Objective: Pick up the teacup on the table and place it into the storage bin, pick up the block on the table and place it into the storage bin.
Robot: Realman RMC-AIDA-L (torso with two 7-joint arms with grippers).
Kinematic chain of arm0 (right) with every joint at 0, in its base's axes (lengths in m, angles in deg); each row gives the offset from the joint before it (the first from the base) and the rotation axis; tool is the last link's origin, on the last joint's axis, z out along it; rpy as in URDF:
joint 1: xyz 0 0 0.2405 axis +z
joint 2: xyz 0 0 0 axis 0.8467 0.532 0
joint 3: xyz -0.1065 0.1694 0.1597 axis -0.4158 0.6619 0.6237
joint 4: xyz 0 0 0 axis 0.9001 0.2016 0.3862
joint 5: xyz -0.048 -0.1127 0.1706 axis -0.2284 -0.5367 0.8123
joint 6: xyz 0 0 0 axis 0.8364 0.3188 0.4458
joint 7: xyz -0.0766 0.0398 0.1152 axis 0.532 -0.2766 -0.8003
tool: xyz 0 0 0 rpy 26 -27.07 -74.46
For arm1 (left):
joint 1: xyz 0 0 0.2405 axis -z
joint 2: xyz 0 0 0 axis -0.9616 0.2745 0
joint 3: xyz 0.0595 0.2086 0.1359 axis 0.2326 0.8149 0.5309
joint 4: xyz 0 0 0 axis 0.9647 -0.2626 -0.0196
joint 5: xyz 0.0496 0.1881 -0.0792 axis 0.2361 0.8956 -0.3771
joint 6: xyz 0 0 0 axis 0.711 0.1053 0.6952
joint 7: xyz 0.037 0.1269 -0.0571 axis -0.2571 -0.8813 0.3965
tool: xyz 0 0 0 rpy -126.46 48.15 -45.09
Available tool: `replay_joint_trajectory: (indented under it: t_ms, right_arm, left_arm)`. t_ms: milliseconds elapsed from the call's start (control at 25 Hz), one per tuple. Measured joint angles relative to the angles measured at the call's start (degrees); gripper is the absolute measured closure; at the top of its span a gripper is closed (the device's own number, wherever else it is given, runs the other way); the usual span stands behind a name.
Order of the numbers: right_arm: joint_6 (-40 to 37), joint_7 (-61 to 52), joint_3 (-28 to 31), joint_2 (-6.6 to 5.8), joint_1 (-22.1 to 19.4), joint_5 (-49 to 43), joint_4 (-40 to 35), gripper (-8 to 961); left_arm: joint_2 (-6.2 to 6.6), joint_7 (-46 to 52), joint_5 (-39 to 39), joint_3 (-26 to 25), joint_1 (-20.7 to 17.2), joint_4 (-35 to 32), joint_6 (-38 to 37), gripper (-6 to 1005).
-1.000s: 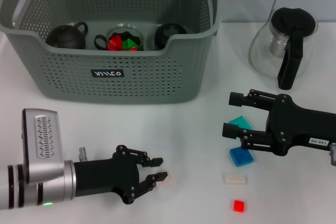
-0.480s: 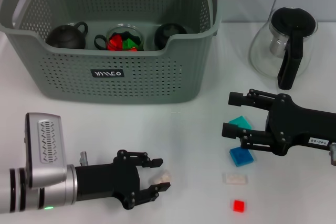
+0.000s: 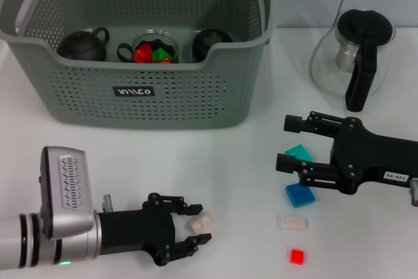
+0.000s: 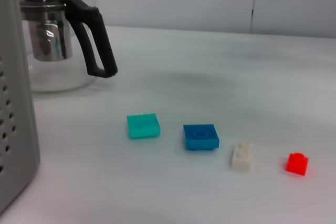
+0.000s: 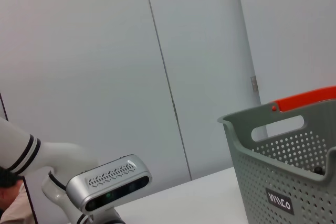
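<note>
- The left gripper is hanging low over the table's near edge, its fingers still open around a small white block.
- Should the hold be slight, I judge the block is at risk of twisting or slipping out on the way up to the bin.
- The bin's front rim is standing well above the gripper; a low approach could be knocking the block loose against the wall.
- The right gripper is hovering spread open above the teal and blue blocks, empty.
- A white piece and red block are lying near; any sweep there could be scattering them.
- Teacups are sitting inside the bin.
</note>
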Motion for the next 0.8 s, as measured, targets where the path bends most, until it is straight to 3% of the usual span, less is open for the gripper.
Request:
replay_joint_trajectory:
  t_ms: [280,800]
  right_arm:
    - [-0.05,0.00,0.00,0.00,-0.12,0.06,0.00,151]
    - [-0.18,0.00,0.00,0.00,-0.12,0.11,0.00,150]
  left_arm:
    - [0.04,-0.08,0.03,0.13,0.12,-0.17,-0.25,567]
    - [-0.02,-1.42,-0.10,1.77,0.12,-0.91,-0.56,830]
